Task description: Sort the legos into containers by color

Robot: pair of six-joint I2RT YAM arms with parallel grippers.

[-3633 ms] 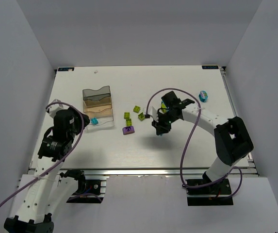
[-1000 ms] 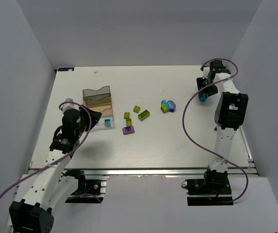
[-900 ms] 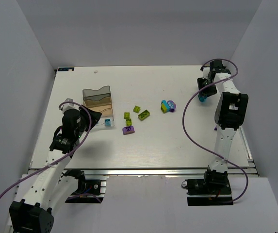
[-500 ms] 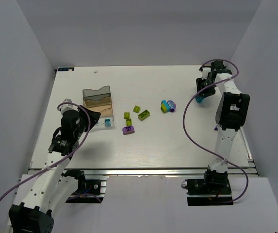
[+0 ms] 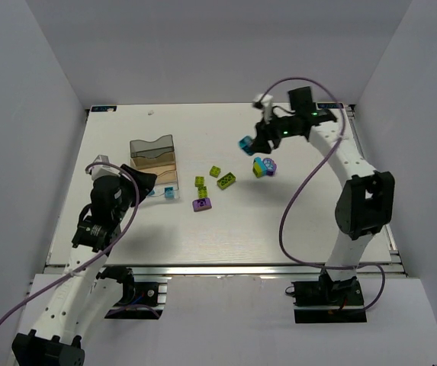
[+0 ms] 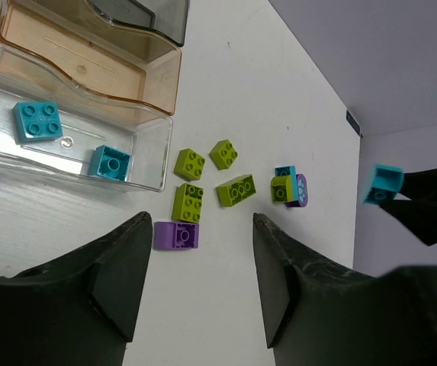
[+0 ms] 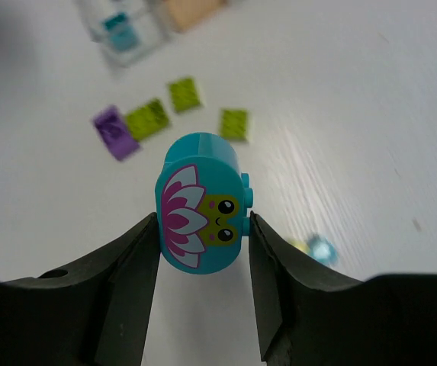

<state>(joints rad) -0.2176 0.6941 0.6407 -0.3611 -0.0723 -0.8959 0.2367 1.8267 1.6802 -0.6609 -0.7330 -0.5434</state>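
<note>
Right gripper (image 7: 203, 223): the two fingers are clamped on the flat sides of a teal-blue brick (image 7: 200, 206). The brick has a rounded top, and its face is printed with a pink-and-white lotus around a small lime-green face. In the top view the right arm reaches left across the far half of the white table (image 5: 279, 229). It holds the brick off the surface, just beyond the mixed cluster (image 5: 262, 166). This cluster consists of teal, lime-green and purple pieces that touch one another.

Left gripper (image 6: 203, 267): the fingers are spread apart with nothing between them. The gripper hovers over the near-left part of the table and points toward the containers and the loose bricks.

Containers: three joined translucent trays stand in a row at the left of the table.
- The smoky grey tray (image 6: 153, 15) is farthest from the arms.
- The amber tray (image 6: 88, 76) is in the middle.
- The clear tray (image 6: 146, 164) is nearest. It holds two teal bricks: a four-stud brick (image 6: 36, 120) and a smaller one (image 6: 110, 162).

Loose legos: four lime-green bricks (image 6: 190, 164) lie grouped just right of the clear tray, none touching it. One purple brick (image 6: 176, 235) lies just near-side of that group. The mixed cluster lies farther right, apart from the green group.
</note>
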